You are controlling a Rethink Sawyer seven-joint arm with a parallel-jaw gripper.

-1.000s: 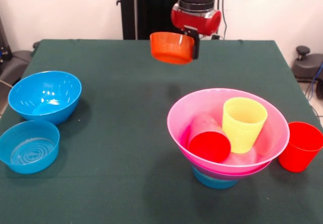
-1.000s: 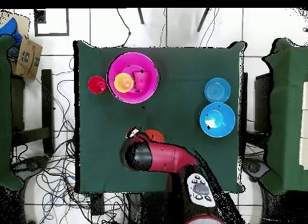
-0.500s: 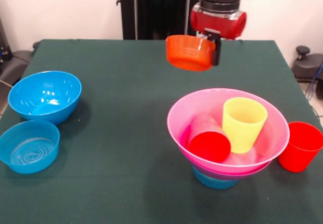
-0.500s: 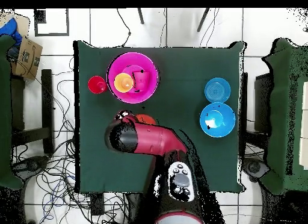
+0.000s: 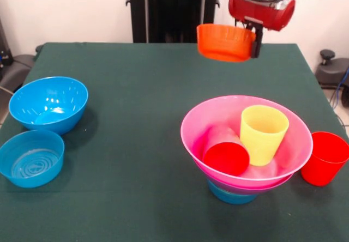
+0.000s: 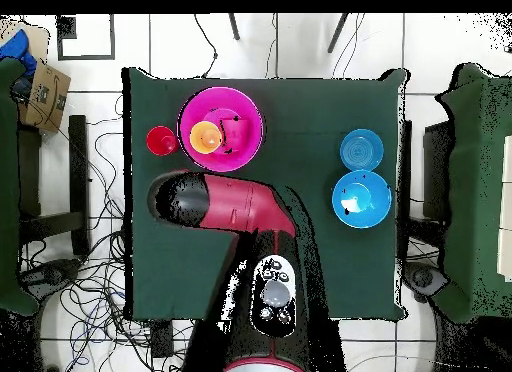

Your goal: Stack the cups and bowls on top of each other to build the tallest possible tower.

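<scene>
desk (image 5: 142, 144): matt dark green cloth | pink bowl (image 5: 294, 144): glossy translucent plastic | blue bowl (image 5: 49, 103): shiny smooth plastic | yellow cup (image 5: 263, 133): smooth plastic, faint ridges | orange bowl (image 5: 224, 42): smooth plastic | arm (image 5: 262, 7): glossy red casing

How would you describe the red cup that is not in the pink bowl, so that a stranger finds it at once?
Find the wide pink bowl on the green table. Beside it, toward the front view's right edge, a red cup stands upright on the cloth. The other red cup lies tilted inside the bowl, next to the yellow cup.
</scene>
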